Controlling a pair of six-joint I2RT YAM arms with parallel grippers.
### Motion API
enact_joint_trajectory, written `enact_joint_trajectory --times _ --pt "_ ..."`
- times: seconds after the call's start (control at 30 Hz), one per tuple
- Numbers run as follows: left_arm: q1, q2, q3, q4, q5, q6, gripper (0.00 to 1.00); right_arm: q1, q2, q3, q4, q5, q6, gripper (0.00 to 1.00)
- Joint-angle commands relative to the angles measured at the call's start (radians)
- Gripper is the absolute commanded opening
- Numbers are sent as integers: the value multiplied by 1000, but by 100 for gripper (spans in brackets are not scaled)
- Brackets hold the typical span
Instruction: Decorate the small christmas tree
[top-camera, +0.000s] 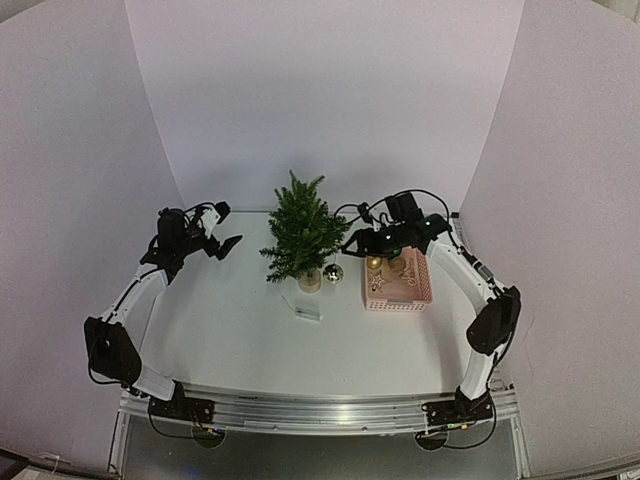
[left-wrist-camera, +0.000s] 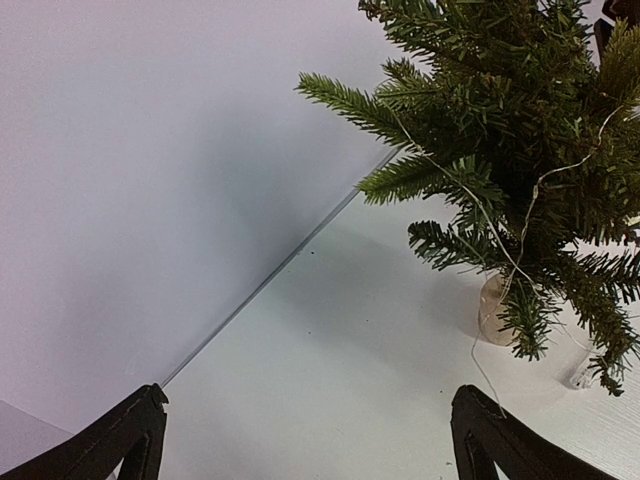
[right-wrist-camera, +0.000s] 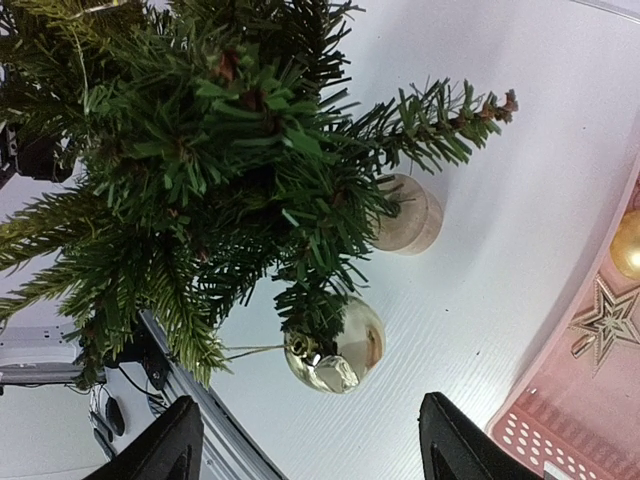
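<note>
Frame edges crop the small christmas tree (left-wrist-camera: 500, 120).

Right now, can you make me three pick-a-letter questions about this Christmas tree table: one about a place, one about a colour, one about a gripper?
1. Where is the pink basket?
A) on the robot's right of the small christmas tree
B) on its left
C) behind it

2. What colour is the bauble near the tree's pot?
A) red
B) gold
C) blue

3. How is the left gripper?
A) shut on a branch
B) shut on a bauble
C) open, holding nothing

Answers:
1 A, the top view shows it right of the tree.
2 B, the right wrist view shows it shiny gold.
3 C, its fingers stand far apart with nothing between.
</note>
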Motion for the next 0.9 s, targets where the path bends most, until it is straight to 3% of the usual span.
enact_joint_trajectory --times 0.0,0.3,0.5,0.67,0.87 --pt "3 -19 4 39 2 10 99 -13 -57 -16 -34 0 -22 72" --pt "3 -23 8 34 -8 -12 100 -113 -141 -16 -60 57 -16 75" --pt "3 -16 12 25 -21 -15 99 -161 -106 26 -62 77 -10 77" --pt "5 -4 25 10 -34 -8 100 -195 -31 41 -88 345 20 78" --pt "11 15 39 -11 -48 -4 99 -213 122 75 -113 544 -12 90"
